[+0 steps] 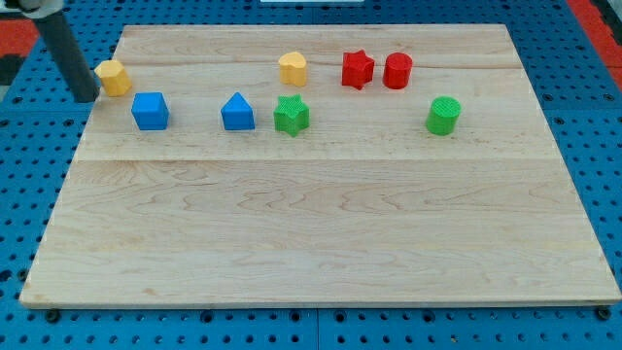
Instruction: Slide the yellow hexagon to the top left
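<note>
The yellow hexagon (114, 77) sits near the board's top left edge. My tip (88, 98) is at the end of the dark rod, just left of and slightly below the hexagon, at the board's left edge, close to it or touching. A blue cube (150, 111) lies just below and right of the hexagon.
A blue triangular block (237, 113), a green star (291, 115), a yellow heart-like block (293, 68), a red star (357, 69), a red cylinder (397, 71) and a green cylinder (443, 116) lie across the upper board. The wooden board (321, 233) rests on a blue pegboard.
</note>
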`<state>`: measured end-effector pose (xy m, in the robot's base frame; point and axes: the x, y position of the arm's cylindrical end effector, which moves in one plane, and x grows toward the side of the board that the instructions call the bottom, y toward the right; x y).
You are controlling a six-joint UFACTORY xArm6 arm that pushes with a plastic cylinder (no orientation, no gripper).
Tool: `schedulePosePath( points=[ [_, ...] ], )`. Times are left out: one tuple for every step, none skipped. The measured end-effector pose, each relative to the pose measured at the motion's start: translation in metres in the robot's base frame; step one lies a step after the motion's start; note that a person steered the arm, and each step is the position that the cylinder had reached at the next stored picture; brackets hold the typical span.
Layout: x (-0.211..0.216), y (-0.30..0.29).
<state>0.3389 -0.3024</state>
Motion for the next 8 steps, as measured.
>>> schedulePosePath(
  points=[
    [-0.007,0.019],
    [-0.018,0.090],
    [-0.023,0.074],
    [-0.019,0.049],
    [-0.018,0.021],
    [-0.028,-0.001],
    [-0.043,0.048],
    [-0.073,0.077]
  ],
)
